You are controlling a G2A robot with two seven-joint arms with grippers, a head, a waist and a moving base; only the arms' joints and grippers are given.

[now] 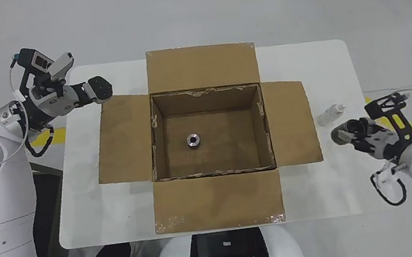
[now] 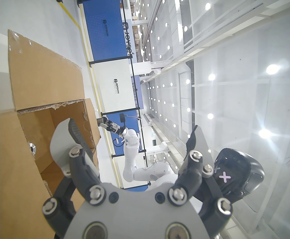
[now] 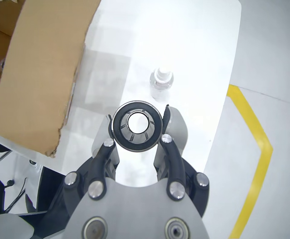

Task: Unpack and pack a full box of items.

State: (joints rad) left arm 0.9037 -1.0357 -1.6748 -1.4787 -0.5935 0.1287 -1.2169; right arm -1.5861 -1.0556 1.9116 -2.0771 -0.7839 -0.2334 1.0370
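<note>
Matt cardboard box [image 1: 202,66]; shiny metal ring [image 3: 124,130]; clear plastic bottle [image 3: 161,83].

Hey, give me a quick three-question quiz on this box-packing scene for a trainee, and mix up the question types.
1. True or false: the left gripper has its jaws shut on an item.
2. What lies on the floor of the open brown cardboard box? A) a small silver metal ring B) a red cup C) a blue sponge
3. Fill in: the right gripper has its jaws shut on a ____.
Key: 1 false, its jaws are open and empty. 2 A. 3 black-rimmed metal ring.
</note>
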